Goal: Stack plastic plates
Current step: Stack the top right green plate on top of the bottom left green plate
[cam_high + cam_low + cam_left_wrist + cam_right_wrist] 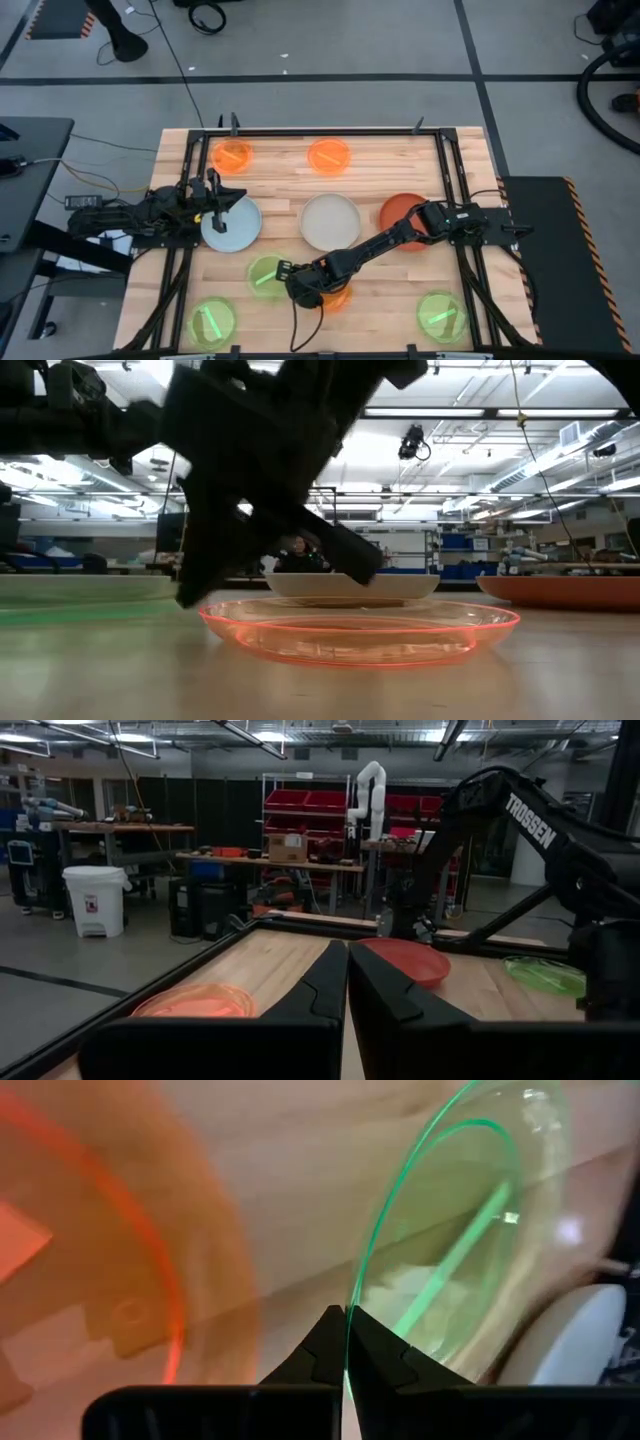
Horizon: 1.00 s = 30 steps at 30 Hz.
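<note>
White letters reading TROSSEN run along the dark link of the right arm (530, 820), the only writing that can be read. Taking the off-white plate (331, 222) at the middle of the table (380, 150) as landmark: it is round, shallow and opaque, with the pale blue plate (236, 228) of the same size just to its left and the rust red-orange plate (400, 212) just to its right, partly under the right arm. Two smaller translucent neon orange plates (233, 155) (329, 155) lie beyond it toward the far edge of the table, one to the left and one nearly straight behind. Nearer than it, toward the front edge, lie three translucent green plates: one (266, 274) just front-left of it, one (211, 322) farther off at the front-left corner, one (440, 315) at the front-right corner. A third neon orange plate (336, 296) lies flat on the wood directly in front of the landmark, half covered by the right gripper (287, 279). That gripper reaches down between this orange plate and the near green one, its fingers pinched together on the thin green rim. The left gripper (347, 982) hangs over the left edge of the pale blue plate, its two fingers closed against each other and holding nothing.
</note>
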Each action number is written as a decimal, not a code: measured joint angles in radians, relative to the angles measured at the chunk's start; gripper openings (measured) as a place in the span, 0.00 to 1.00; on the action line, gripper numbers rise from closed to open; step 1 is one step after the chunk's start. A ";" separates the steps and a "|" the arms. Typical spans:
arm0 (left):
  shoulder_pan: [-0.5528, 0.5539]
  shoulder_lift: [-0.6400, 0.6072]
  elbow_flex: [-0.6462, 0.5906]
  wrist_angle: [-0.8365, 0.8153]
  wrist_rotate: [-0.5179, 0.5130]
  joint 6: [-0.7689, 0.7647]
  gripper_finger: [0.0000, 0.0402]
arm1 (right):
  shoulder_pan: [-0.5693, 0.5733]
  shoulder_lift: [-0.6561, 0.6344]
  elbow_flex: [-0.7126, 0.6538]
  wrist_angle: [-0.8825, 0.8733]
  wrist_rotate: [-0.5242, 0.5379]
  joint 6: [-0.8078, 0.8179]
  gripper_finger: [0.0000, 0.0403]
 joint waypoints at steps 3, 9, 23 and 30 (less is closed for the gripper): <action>0.000 0.000 0.000 0.002 0.000 0.000 0.05 | 0.001 -0.003 0.001 0.035 -0.003 -0.009 0.04; 0.000 0.000 0.000 -0.001 0.000 0.000 0.05 | 0.002 -0.003 0.001 0.061 -0.012 -0.018 0.06; 0.000 0.000 0.000 0.125 0.000 -0.085 0.05 | -0.027 -0.003 0.001 0.064 -0.087 0.006 0.16; -0.002 0.012 0.035 0.115 0.041 -0.196 0.05 | -0.048 -0.013 0.001 0.001 -0.117 -0.040 0.18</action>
